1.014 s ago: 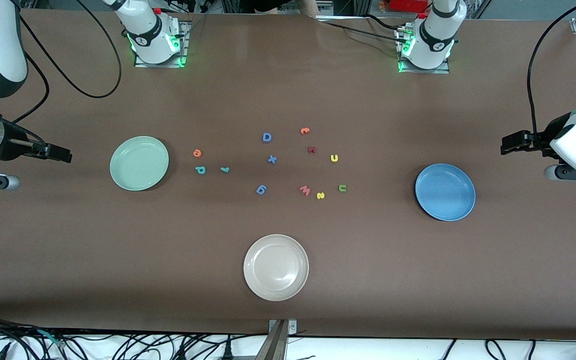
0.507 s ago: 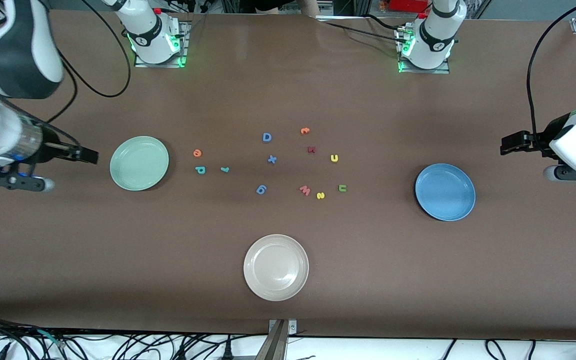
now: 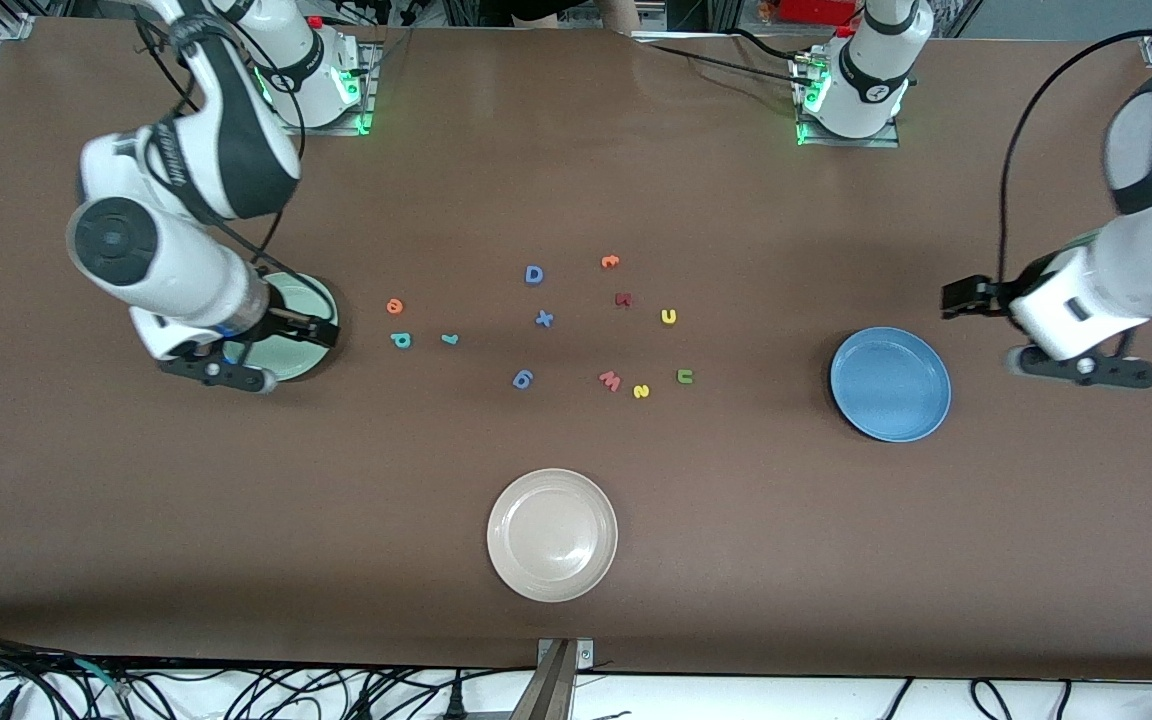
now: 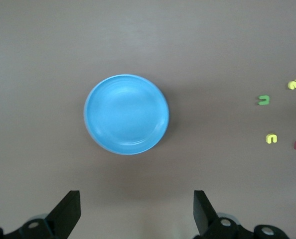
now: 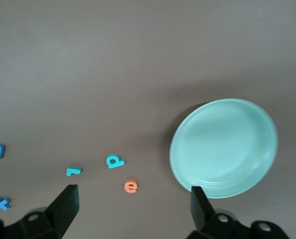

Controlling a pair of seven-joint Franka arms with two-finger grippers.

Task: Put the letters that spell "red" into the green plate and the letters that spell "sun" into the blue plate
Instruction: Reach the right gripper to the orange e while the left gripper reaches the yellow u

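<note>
The orange "e" (image 3: 395,306), teal "d" (image 3: 400,340) and thin teal "r" (image 3: 450,339) lie on the table beside the green plate (image 3: 301,300). My right gripper (image 3: 326,332) hangs open and empty over that plate's rim; its wrist view shows the green plate (image 5: 223,147) and the "e" (image 5: 131,186). The yellow "u" (image 3: 669,316), olive "n" (image 3: 685,376) and yellow "s" (image 3: 641,391) lie toward the blue plate (image 3: 891,385). My left gripper (image 3: 958,298) is open and empty above the table beside the blue plate (image 4: 126,114).
A beige-white plate (image 3: 552,535) sits nearest the front camera. Other letters are scattered mid-table: a blue "D" (image 3: 534,274), blue "x" (image 3: 544,319), blue "g" (image 3: 523,378), pink "w" (image 3: 610,380), a dark red letter (image 3: 623,298) and an orange one (image 3: 610,262).
Both arms have swung in from the table's ends. The right gripper now hangs over the green plate, and the left gripper has come closer to the blue plate. No letter moved.
</note>
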